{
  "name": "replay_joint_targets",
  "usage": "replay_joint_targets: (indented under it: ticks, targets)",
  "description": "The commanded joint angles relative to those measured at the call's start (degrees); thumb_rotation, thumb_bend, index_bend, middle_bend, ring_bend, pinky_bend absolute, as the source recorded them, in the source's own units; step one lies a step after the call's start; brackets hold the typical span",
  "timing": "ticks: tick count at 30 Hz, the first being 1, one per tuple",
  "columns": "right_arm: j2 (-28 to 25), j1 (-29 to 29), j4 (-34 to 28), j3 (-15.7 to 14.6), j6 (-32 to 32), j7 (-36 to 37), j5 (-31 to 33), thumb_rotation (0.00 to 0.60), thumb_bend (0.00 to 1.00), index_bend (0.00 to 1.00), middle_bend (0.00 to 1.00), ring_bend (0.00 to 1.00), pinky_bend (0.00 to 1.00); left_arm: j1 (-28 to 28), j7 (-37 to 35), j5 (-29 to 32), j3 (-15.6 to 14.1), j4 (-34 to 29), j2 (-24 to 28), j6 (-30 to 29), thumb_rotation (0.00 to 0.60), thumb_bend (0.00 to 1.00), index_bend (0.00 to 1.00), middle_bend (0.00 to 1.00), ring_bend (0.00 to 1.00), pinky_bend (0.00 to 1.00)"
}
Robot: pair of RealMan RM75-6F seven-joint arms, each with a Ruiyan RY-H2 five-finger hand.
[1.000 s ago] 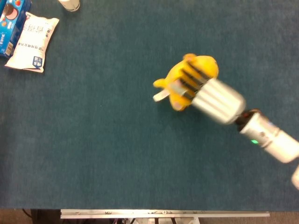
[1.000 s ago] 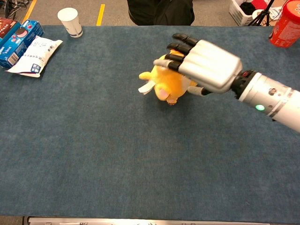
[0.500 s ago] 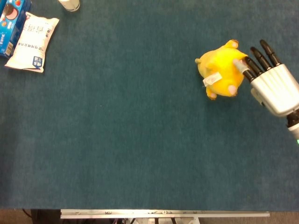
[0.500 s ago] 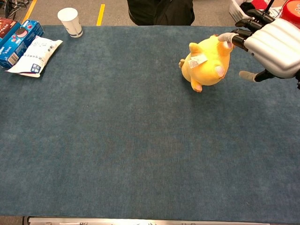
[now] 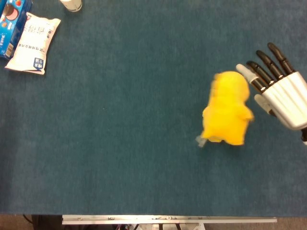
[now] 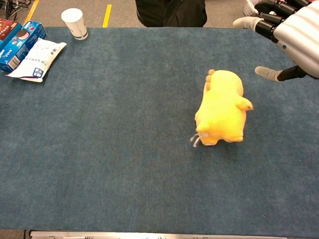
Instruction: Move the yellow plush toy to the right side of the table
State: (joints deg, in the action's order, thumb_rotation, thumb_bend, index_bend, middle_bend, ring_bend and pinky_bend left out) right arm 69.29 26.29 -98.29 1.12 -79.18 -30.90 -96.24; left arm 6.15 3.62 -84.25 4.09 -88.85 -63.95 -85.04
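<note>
Plush toy [image 5: 226,115] is loose on the table [image 5: 120,143], yellow and blurred, lying right of centre with a small tag at its lower left corner. Right hand [image 5: 278,91] hangs just beside it, fingers spread wide and holding nothing, apart from the toy. Far left corner: white pouch [image 5: 32,43], blue box [image 6: 19,44], paper cup [image 6: 75,22].

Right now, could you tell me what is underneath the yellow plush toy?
The yellow plush toy lies on bare blue table cloth, its tag poking out at the lower left. Whatever lies directly beneath it is covered.
</note>
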Motion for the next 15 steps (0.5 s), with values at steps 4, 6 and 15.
replay_joint_targets:
  ticks: [4,6,15]
  targets:
    - [-1.4,-3.1,-0.9,0.2,0.9,-6.9,5.3,0.6,0.19,0.19,0.28,0.13,0.02,0.1,0.1,-0.1,-0.2,0.3,-0.1,0.3,0.6,0.39,0.45,0.43,0.33,0.42]
    - [-1.1,-4.3,-0.9,0.5,0.5,-9.3,7.5,0.6,0.19,0.19,0.28,0.13,0.02,0.2,0.2,-0.5,-0.4,0.3,-0.3,0.3,0.6,0.39,0.45,0.43,0.33,0.41]
    - [-0.2,-8.9,0.3,0.3,-1.0,-10.7,13.9,0.6,0.19,0.19,0.28,0.13,0.02,0.6,1.0,-1.6,-0.9,1.0,-1.3,0.4,0.6,0.39,0.45,0.43,0.33,0.41]
